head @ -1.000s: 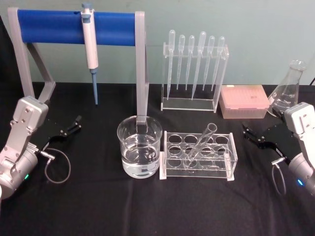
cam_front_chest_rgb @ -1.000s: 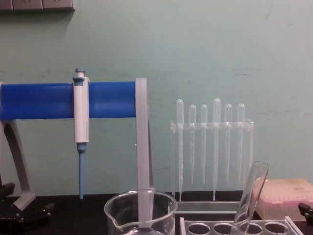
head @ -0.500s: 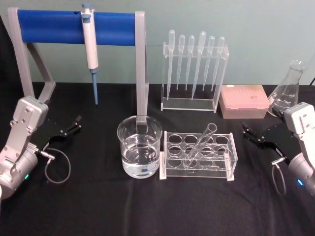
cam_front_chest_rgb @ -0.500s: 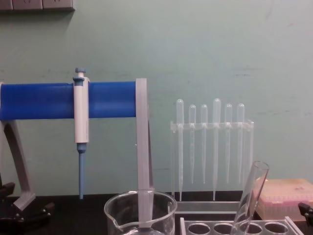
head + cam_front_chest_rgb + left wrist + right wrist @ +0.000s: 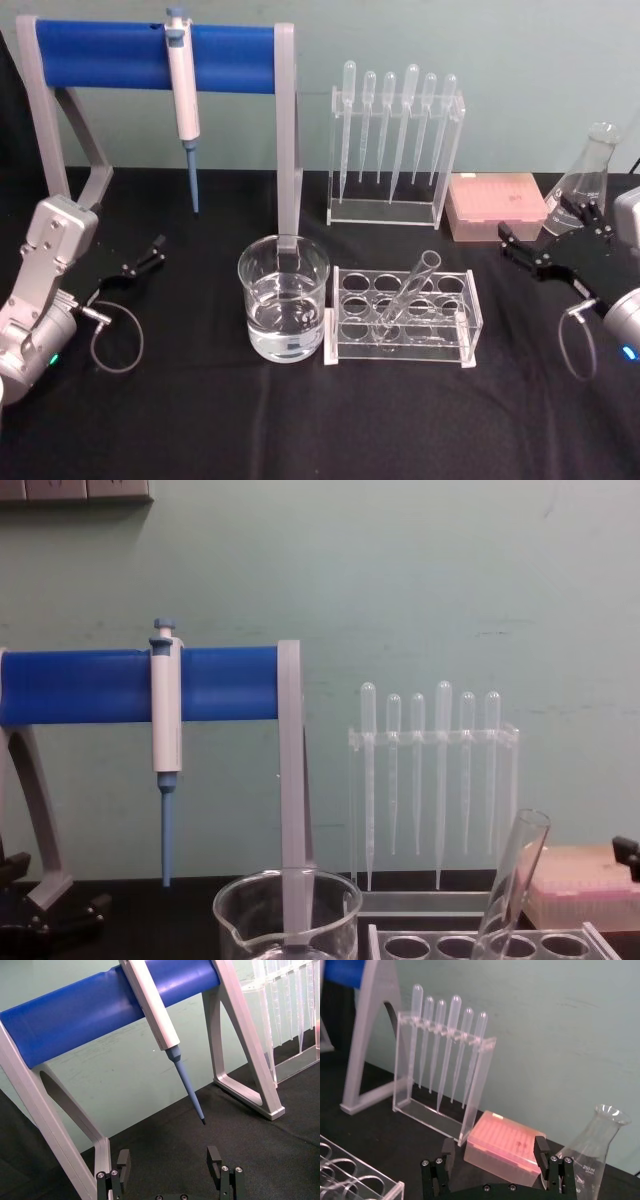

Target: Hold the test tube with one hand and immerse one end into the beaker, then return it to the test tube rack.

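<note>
1. The test tube (image 5: 405,295) is found tilted in the test tube rack (image 5: 462,322), near the middle of the table (image 5: 300,430). Its round bottom is set in a hole on the rack's beaker side, and its open rim is leaned up toward the far right.
2. In the chest view the test tube (image 5: 515,880) is seen slanting up out of the rack, gripped by nothing.
3. The beaker (image 5: 284,310) is stood upright just left of the rack and is partly filled with clear liquid. Whether glass meets rack cannot be told.
4. The left gripper (image 5: 143,256) is held low by the table's left edge, well apart from the beaker. In the left wrist view its fingers (image 5: 123,1160) are spread wide, with nothing between them.
5. The right gripper (image 5: 543,232) is raised by the table's right edge, near the Erlenmeyer flask (image 5: 585,185) and the pink tip box (image 5: 497,207). Its fingers (image 5: 540,1146) are parted wide and nothing is grasped.
6. Along the far edge, a pipettor (image 5: 182,90) is hung on a blue stand (image 5: 100,42), with six plastic pipettes (image 5: 395,120) racked to its right.
</note>
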Motion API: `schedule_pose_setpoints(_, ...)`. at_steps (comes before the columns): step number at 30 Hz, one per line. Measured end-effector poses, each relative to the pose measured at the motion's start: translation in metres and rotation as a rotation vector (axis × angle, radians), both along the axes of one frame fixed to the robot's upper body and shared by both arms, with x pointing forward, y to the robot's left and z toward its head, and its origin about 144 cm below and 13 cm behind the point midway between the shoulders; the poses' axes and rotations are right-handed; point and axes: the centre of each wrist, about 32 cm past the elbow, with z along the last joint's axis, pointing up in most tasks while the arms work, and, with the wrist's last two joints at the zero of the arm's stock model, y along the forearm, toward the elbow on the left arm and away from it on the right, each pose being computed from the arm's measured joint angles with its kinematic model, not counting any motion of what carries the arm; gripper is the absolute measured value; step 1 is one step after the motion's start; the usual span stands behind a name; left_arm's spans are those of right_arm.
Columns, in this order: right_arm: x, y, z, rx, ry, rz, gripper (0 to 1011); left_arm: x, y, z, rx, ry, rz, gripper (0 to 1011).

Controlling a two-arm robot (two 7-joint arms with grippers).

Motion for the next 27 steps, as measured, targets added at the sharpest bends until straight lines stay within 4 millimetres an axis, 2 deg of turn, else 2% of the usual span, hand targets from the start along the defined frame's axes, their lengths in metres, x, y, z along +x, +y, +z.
schedule_pose_setpoints(8, -0.012, -0.023, 0.011, 0.052, 0.013, 0.121, 1003, 0.000, 0.000, 0.000, 0.000, 0.000, 0.000, 1000)
schedule_pose_setpoints(22, -0.016, -0.071, 0.002, 0.098, 0.038, 0.449, 1003, 0.000, 0.000, 0.000, 0.000, 0.000, 0.000, 1000)
schedule_pose_setpoints(27, -0.017, -0.071, 0.001, 0.092, 0.035, 0.559, 1003, 0.000, 0.000, 0.000, 0.000, 0.000, 0.000, 1000)
